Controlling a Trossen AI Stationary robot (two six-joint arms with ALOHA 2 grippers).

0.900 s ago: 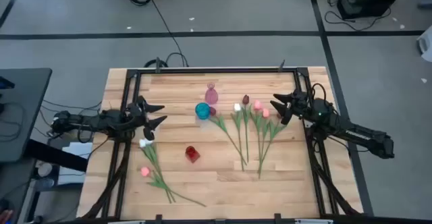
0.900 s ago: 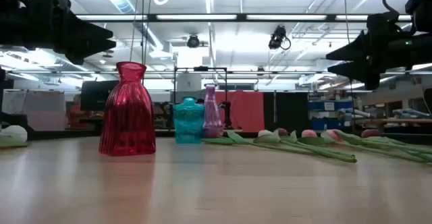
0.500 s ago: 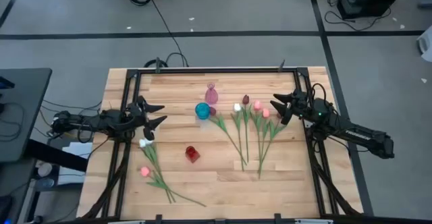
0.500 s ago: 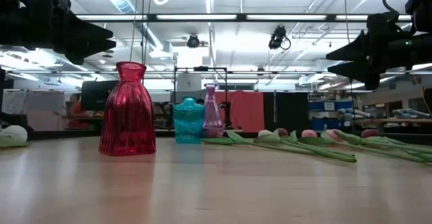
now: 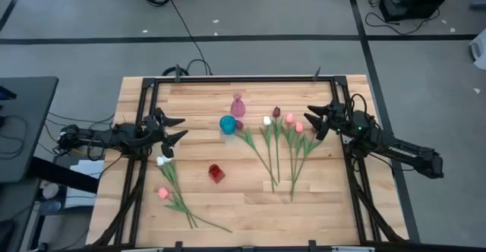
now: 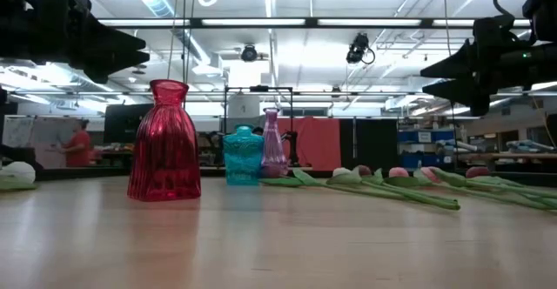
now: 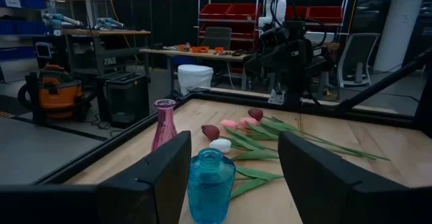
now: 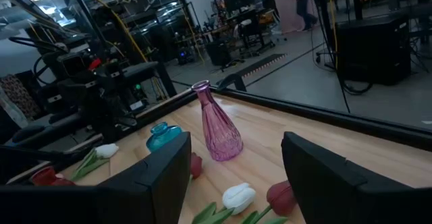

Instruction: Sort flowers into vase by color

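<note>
Three small vases stand on the table: a pink one (image 5: 238, 105), a blue one (image 5: 228, 124) and a red one (image 5: 216, 173). Several tulips (image 5: 282, 149) lie flat right of the blue vase, with white, maroon and pink heads toward the far edge. Two more tulips (image 5: 173, 187), one white and one pink, lie near the left edge. My left gripper (image 5: 176, 128) hovers open above the table left of the blue vase (image 7: 211, 187). My right gripper (image 5: 313, 121) hovers open just right of the tulip heads, facing the pink vase (image 8: 217, 126).
A black frame (image 5: 235, 79) runs along the table's edges. A tulip stem lies between the red vase and the near edge (image 5: 250, 214). In the low view the red vase (image 6: 165, 141) stands nearest, and a person (image 6: 80, 143) shows in the room behind.
</note>
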